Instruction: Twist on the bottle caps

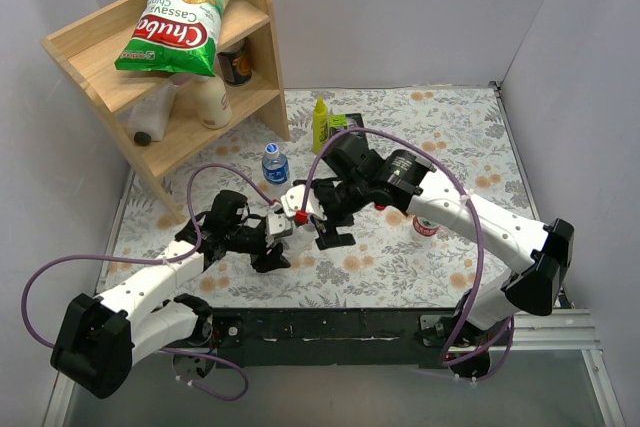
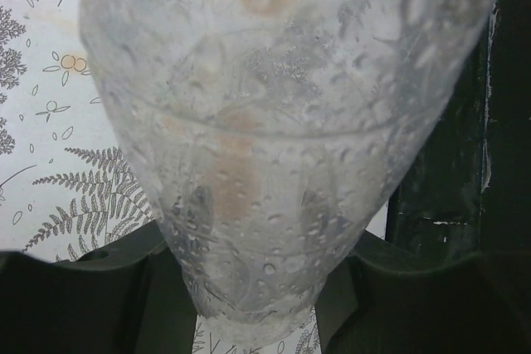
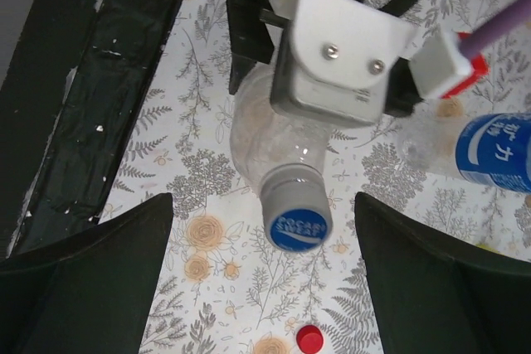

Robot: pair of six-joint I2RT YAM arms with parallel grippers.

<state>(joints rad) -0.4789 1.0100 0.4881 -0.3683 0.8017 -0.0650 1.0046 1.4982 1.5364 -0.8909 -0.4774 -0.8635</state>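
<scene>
- Your left gripper [image 2: 257, 300] is pinched on the unlabelled bottle [image 2: 274, 147]. Its fingers press both sides of the clear body, which fills the left wrist view.
- Your right gripper [image 3: 264, 205] is spread wide. The blue cap [image 3: 297, 221] sits on that bottle's neck, centre frame, between the two fingers and touching neither.
- You cannot tell whether the cap is threaded tight.
- The red cap [image 3: 309, 339] lies loose on the floral table cover [image 3: 166, 155] at the bottom edge of the right wrist view.
- The blue-labelled bottle [image 3: 498, 151] is at that view's right edge.
- The red-and-white-labelled bottle [image 1: 425, 225] is right of centre in the top view, beside your right arm.
</scene>
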